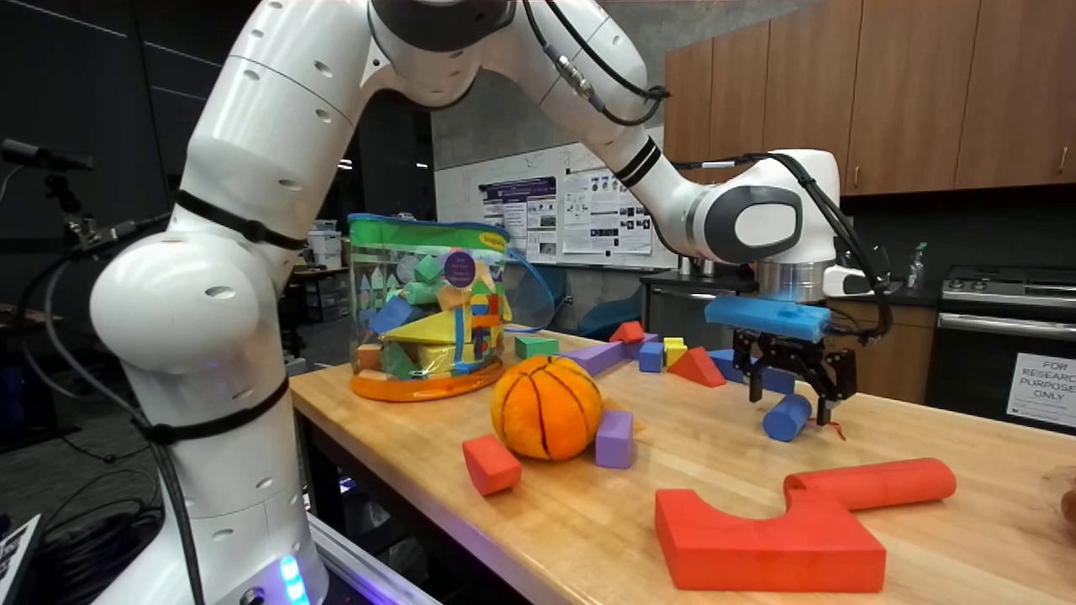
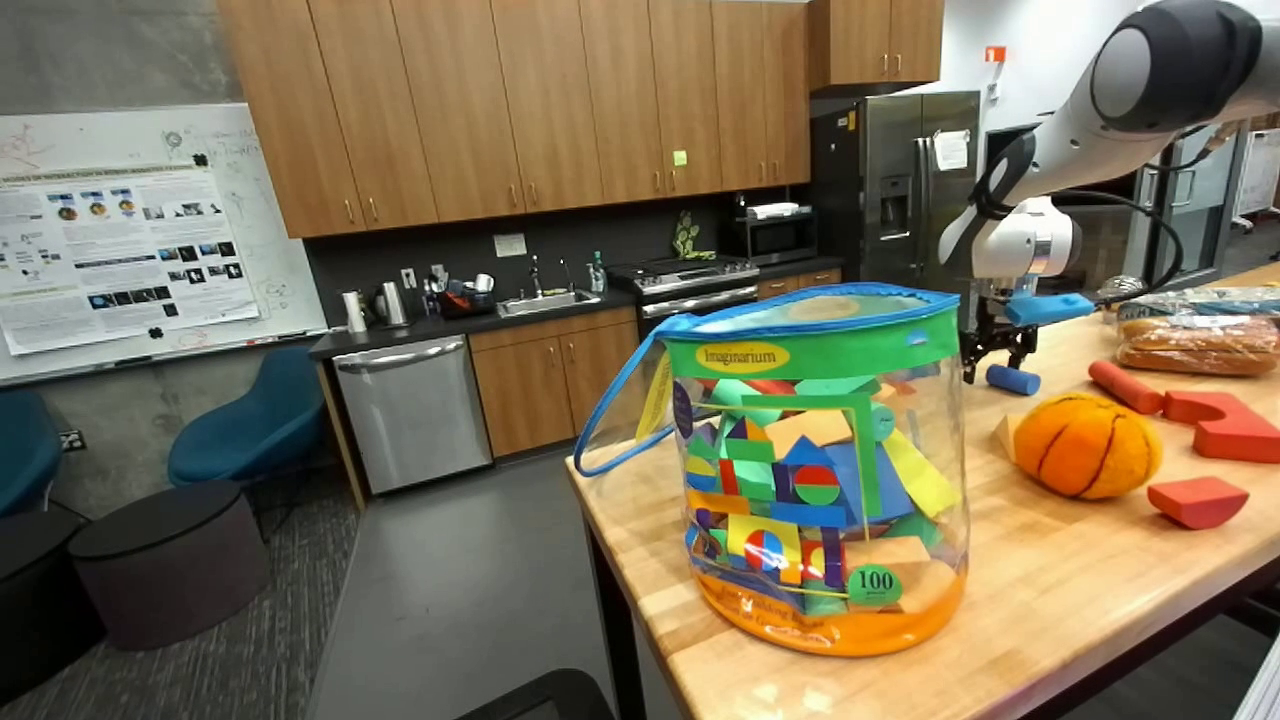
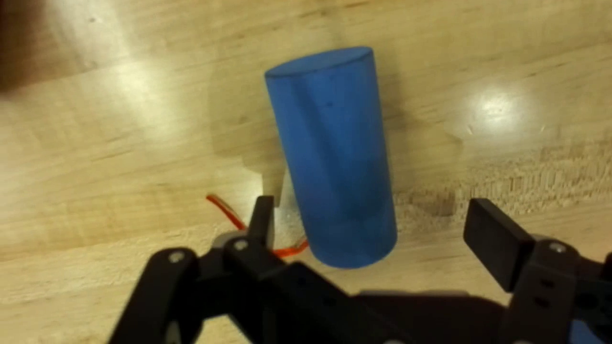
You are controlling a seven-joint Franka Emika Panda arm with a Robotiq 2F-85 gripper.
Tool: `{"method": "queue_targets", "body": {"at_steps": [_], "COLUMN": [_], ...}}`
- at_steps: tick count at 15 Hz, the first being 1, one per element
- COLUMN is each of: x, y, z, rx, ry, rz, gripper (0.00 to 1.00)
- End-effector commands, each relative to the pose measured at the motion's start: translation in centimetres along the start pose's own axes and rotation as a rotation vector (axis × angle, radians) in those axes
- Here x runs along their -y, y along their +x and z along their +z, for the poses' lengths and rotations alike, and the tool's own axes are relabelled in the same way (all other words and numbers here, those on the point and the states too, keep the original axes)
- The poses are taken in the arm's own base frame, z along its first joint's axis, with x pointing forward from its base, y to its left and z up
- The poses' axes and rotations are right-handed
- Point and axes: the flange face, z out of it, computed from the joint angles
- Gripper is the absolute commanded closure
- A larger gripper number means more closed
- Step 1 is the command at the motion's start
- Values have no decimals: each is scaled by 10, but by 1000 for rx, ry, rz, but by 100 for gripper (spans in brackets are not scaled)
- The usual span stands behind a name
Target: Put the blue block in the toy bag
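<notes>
Table (image 2: pixel 1050 585), beneath gripper (image 3: pixel 377 224). Toy bag (image 2: pixel 850 348): upright on table, well apart from gripper. Gripper: fingers (image 3: pixel 497 241) spread wide, grasp empty. Blue block (image 3: pixel 334 157): on its side on table, btwn fingers in wrist view, w/ gap ea. side, nearer one; tip ht. rel. to block unclear. Red strip (image 3: pixel 227 213): reaches block's edge, partly hidden by nearer finger.

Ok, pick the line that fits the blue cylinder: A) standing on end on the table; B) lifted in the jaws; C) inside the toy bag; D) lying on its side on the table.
D: both exterior views show the blue cylinder lying lengthwise on the wooden table, with the jaws open in the wrist view.
</notes>
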Motion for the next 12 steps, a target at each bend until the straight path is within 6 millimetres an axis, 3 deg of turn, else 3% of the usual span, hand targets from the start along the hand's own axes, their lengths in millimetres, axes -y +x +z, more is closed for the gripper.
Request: {"method": "queue_targets", "body": {"at_steps": [1,12], "x": [-6,-5], "y": [5,11], "z": [-3,-7], "rx": [-24,-66], "ry": [-6,-107], "rz": [23,-193], "gripper": [0,0]}}
